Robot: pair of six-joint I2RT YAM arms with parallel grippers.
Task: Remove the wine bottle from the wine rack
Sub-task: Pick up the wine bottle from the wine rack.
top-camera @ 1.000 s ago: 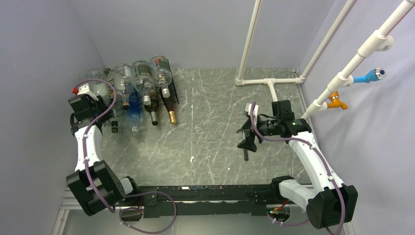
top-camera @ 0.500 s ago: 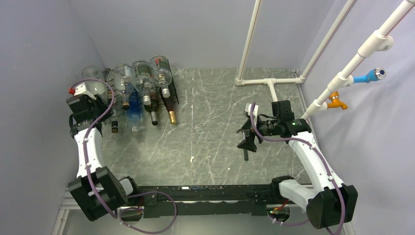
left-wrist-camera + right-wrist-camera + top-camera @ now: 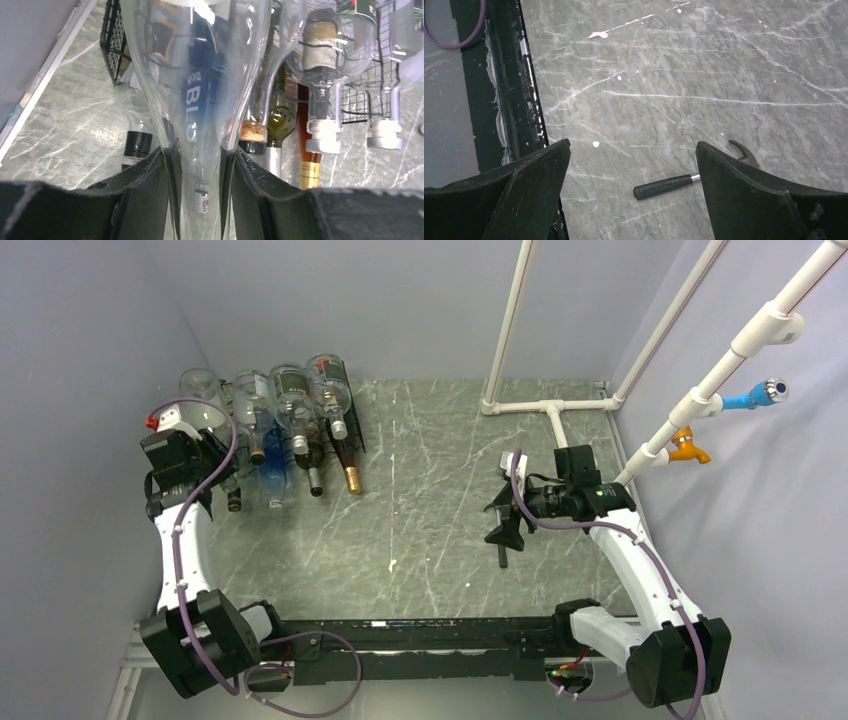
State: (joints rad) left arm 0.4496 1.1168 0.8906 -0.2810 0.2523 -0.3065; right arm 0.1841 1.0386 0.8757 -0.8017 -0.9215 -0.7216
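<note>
A clear glass wine bottle lies neck-first towards me at the left end of the black wire wine rack. My left gripper is shut on its neck, one black finger pressed on each side. Seen from above, that bottle is the leftmost one and the left gripper sits at the rack's front left corner. My right gripper hangs open over the table's right half, far from the rack, with nothing between its fingers.
Several other bottles fill the rack, among them a blue one and a gold-capped one. A black-handled tool lies on the table under the right gripper. White pipes stand at the back right. The wall runs close along the left.
The left wrist has shifted slightly at the rack with the clear bottle in its grip, and the bottle's base now shows a little farther back. The right arm has not moved.
</note>
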